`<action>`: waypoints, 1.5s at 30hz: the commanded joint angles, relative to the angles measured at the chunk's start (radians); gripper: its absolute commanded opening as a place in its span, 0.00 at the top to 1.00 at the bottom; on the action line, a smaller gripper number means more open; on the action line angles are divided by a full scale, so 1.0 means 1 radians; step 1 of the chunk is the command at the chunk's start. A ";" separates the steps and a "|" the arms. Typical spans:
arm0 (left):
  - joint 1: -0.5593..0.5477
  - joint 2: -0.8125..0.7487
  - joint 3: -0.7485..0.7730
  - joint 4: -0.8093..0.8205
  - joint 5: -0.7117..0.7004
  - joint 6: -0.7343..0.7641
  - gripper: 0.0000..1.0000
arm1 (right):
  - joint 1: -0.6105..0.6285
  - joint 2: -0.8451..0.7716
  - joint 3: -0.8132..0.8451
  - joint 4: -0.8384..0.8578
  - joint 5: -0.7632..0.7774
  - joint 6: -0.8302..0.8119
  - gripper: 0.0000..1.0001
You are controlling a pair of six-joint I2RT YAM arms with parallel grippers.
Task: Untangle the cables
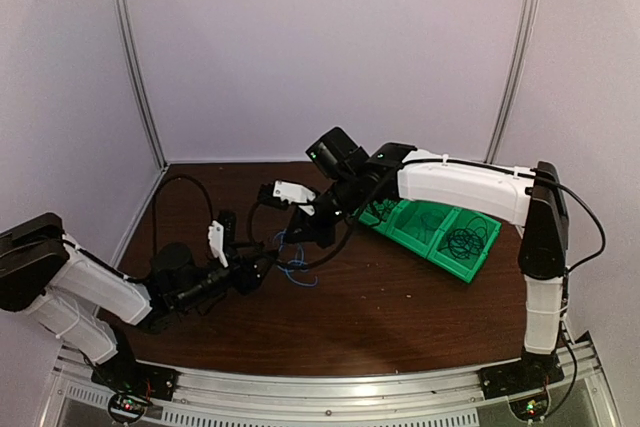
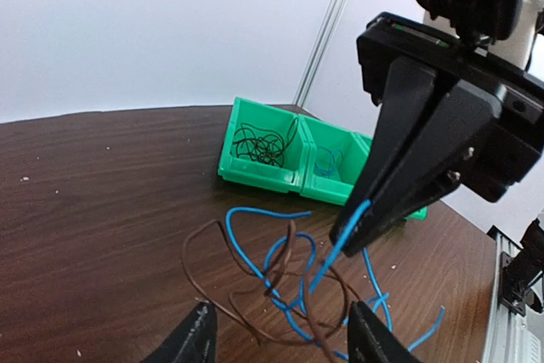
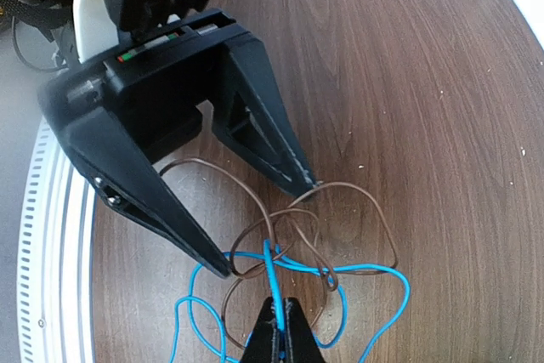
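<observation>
A tangle of a bright blue cable [image 2: 255, 257] and a dark brown cable [image 2: 200, 274] hangs above the brown table between both grippers. In the top view it shows as blue loops [image 1: 297, 273]. My right gripper [image 3: 278, 305] is shut on a strand of the blue cable [image 3: 270, 265] and holds it up from the tangle. It also shows in the left wrist view [image 2: 344, 231]. My left gripper [image 2: 280, 312] is open, its fingers straddling the tangle well above the table. In the right wrist view [image 3: 266, 227] its fingertips sit on either side of the brown loops [image 3: 357, 210].
A green three-compartment bin [image 2: 255, 172] stands beyond the tangle, at the right in the top view [image 1: 400, 237]. The two outer compartments hold black cables [image 2: 259, 144], the middle one blue ones [image 2: 327, 163]. The table's right edge and a metal rail [image 2: 510, 312] are farther off.
</observation>
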 commanded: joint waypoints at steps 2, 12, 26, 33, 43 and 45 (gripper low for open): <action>-0.005 0.143 0.072 0.205 -0.024 0.016 0.55 | 0.011 -0.021 -0.011 -0.021 -0.004 0.020 1.00; -0.005 0.117 0.025 0.299 -0.011 -0.024 0.48 | 0.011 -0.075 -0.087 -0.019 0.053 -0.009 1.00; -0.005 0.004 0.096 -0.131 -0.020 -0.078 0.48 | 0.011 -0.055 -0.075 -0.015 0.048 -0.004 1.00; -0.005 -0.012 0.053 -0.109 0.006 -0.133 0.78 | 0.010 -0.053 -0.081 -0.014 0.046 -0.006 1.00; -0.003 -0.154 -0.025 -0.254 -0.236 -0.180 1.00 | -0.064 -0.122 -0.102 -0.024 0.127 -0.020 1.00; 0.003 -0.232 -0.067 -0.332 -0.326 -0.221 1.00 | -0.144 -0.188 -0.137 0.013 0.125 0.000 1.00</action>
